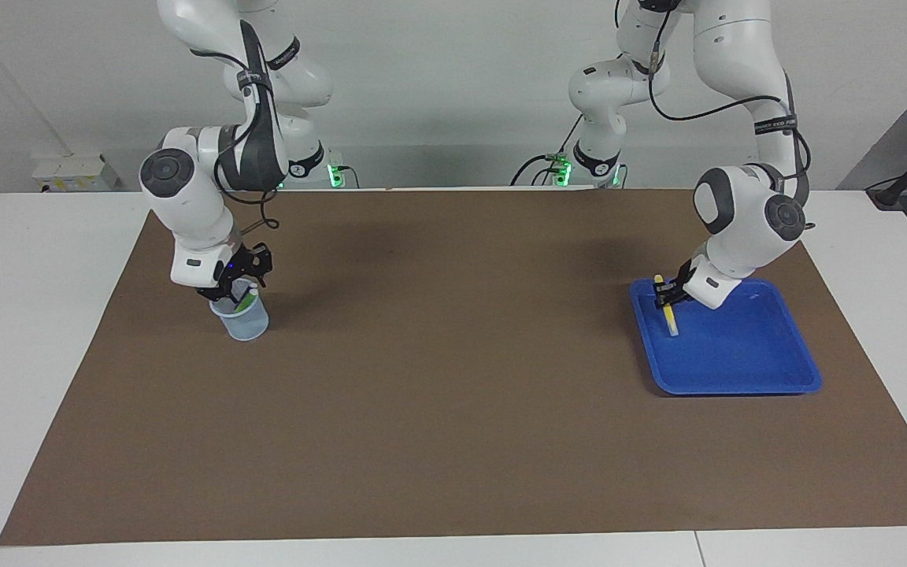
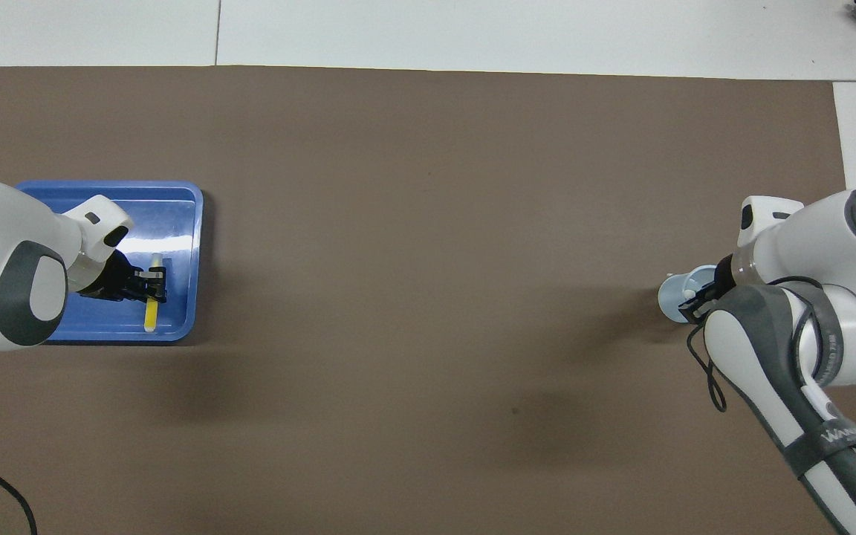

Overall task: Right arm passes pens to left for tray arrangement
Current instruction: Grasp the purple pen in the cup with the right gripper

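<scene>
Yellow pen (image 1: 668, 313) tilted, pale end down in blue tray (image 1: 737, 370); green pen (image 1: 246, 300) in cup (image 1: 242, 319).
</scene>
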`<action>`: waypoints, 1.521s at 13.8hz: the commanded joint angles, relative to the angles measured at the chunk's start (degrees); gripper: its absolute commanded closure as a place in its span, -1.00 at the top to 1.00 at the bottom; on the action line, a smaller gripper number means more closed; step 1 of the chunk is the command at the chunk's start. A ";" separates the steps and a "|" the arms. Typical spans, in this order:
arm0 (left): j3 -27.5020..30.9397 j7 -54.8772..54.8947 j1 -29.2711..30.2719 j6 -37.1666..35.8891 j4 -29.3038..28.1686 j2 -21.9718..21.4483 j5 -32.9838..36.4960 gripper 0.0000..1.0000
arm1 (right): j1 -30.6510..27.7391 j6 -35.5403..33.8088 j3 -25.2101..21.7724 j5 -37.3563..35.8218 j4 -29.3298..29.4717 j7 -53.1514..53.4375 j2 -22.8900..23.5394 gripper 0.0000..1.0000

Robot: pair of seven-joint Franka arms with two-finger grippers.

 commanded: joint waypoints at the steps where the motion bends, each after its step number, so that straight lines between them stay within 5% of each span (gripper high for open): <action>1: -0.02 -0.96 -0.37 0.78 2.33 2.17 1.41 -1.00 | -1.10 -1.29 0.87 0.17 1.14 0.85 0.35 -0.23; 7: -0.10 -0.96 -0.81 4.21 2.43 4.63 1.50 -1.00 | -1.19 -3.31 0.87 0.08 3.33 0.67 0.88 -1.00; 11: -0.10 -0.79 -0.19 3.16 2.42 4.63 1.85 -1.00 | -1.10 -4.10 0.79 -0.01 4.75 0.32 0.97 -1.00; 13: -0.10 -1.05 -0.37 3.07 2.42 4.63 1.76 0.95 | -0.23 -6.90 0.87 -0.71 8.07 0.23 0.97 -1.00; 21: -0.28 -1.84 -1.42 -5.43 7.86 4.20 1.76 1.00 | 2.94 -24.66 2.98 4.09 25.66 1.02 0.10 -1.00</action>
